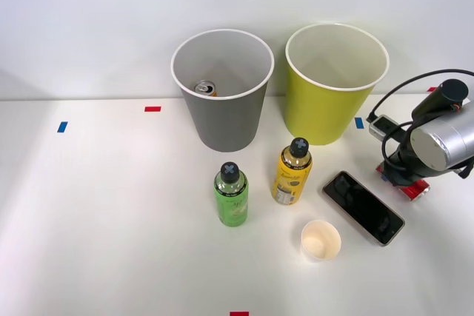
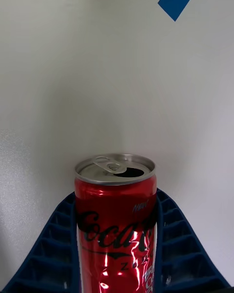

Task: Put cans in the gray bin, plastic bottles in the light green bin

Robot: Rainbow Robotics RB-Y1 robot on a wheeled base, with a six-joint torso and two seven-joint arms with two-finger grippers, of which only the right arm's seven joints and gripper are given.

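Red can [image 2: 116, 224] on its side – silver top sideways – between blue fingers [image 2: 51, 246]

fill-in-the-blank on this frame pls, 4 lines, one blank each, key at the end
1. The red can sits between the blue fingers of the ____ gripper.
2. An orange-sided can already lies inside the ____ bin.
3. Both plastic bottles, green and yellow, have ____ caps.
4. The white paper cup stands beside a black ____ lying flat on the table.

Missing words: right; gray; black; phone
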